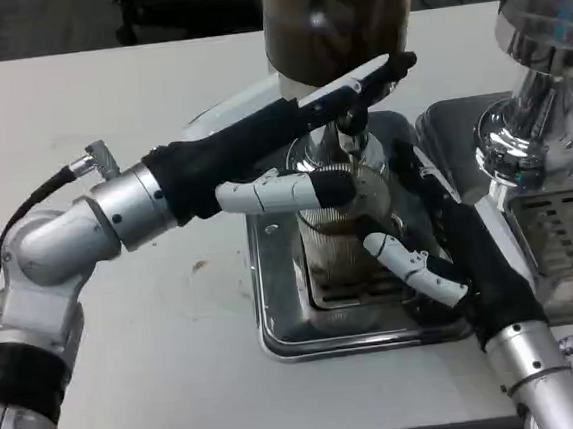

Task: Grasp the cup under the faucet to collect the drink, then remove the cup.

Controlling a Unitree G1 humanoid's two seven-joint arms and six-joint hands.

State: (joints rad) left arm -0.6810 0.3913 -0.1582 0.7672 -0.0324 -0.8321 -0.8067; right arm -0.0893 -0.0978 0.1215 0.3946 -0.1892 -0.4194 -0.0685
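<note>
Both robot hands meet at the cup point(343, 232), which stands on the grate of a steel drip tray point(274, 306) near the middle of the worktop point(107, 110), toward its near edge. Reaching in from the left edge, the left robot hand point(291, 154) lies across above the cup: its upper fingers stretch out to the black tap lever point(394, 67) and rest on it, while a lower white-and-black finger sticks out over the cup's rim without clasping it. Whether that finger touches the cup I cannot tell. From the near right corner, the right robot hand point(425, 248) comes up beside the cup, with its black palm against the cup's right side and white fingers wrapped round the lower front, so it is grasping the cup.

The cup is clear and ribbed, upright, directly under the faucet point(352, 133), and its lower part looks dark with drink. Above it rises the dispenser tank point(335, 20), filled with a brown liquid, at the worktop's far edge. A second dispenser point(537, 92) with a polished chrome base stands just beside it toward the right edge, over its own drip tray point(569, 230) with a slotted grate. A small brown speck point(200, 266) lies on the worktop left of the first tray.
</note>
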